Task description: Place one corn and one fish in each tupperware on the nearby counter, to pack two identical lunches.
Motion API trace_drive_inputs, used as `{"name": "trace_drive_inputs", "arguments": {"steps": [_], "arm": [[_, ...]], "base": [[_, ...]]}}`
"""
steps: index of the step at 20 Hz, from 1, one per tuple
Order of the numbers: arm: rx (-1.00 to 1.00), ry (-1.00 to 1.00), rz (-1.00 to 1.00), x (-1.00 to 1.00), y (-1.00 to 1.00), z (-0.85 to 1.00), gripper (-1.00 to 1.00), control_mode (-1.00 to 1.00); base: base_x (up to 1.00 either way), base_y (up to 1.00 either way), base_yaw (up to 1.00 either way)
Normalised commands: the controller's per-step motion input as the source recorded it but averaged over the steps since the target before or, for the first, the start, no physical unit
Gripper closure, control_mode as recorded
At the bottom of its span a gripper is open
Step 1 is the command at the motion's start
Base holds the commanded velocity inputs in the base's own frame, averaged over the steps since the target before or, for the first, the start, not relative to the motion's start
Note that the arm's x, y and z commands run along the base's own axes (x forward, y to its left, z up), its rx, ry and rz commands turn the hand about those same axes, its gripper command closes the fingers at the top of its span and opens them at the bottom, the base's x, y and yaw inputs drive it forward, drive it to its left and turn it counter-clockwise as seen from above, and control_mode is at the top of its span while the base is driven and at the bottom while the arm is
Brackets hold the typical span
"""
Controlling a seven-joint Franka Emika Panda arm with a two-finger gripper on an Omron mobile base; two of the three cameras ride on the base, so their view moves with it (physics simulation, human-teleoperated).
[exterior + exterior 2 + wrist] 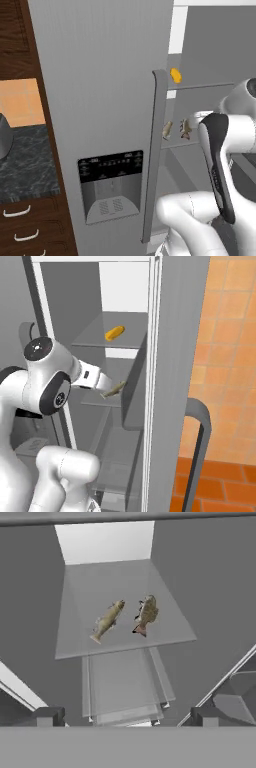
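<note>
Two grey-brown fish lie side by side on a glass fridge shelf, one to the left (pixel 108 620) and one to the right (pixel 146 613). The base views show them too (pixel 167 130) (pixel 185 127) (pixel 114 389). One yellow corn (pixel 175 75) (pixel 114 333) rests on the shelf above. My gripper (pixel 126 717) (pixel 104 387) is open and empty. It points into the fridge, just short of the fish shelf's front edge. The black marbled counter (pixel 25 160) lies left of the fridge. The tupperware is out of view.
The closed fridge door (pixel 100 100) with its long handle (pixel 152 155) and dispenser (pixel 111 185) stands left of the arm. The other door (pixel 170 381) flanks the right side. More glass shelves (pixel 125 684) sit below the fish. Wood drawers (pixel 20 225) are under the counter.
</note>
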Motion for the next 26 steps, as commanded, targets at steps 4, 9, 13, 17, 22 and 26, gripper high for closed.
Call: {"name": "trace_drive_inputs", "arguments": {"steps": [4,9,13,17,22,26], "arm": [[0.22,0.25,0.00,0.52,-0.50,-0.89,-1.00,-1.00],[0.08,0.00,0.00,0.36,-0.16,-0.65,-1.00,-1.00],[-0.01,0.17,-0.13,0.38,0.08,-0.03,-1.00,-1.00],[-0.01,0.06,-0.13,0.41,0.02,-0.27,-1.00,-1.00],[0.00,0.00,-0.08,0.38,-0.08,-0.34,-1.00,-1.00],[0.00,-0.01,-0.01,0.53,-0.05,-0.34,-1.00,-1.00]], "base": [[0.00,0.00,0.00],[0.00,0.00,0.00],[0.00,0.00,0.00],[0.00,0.00,0.00],[0.00,0.00,0.00],[0.00,0.00,0.00]]}}
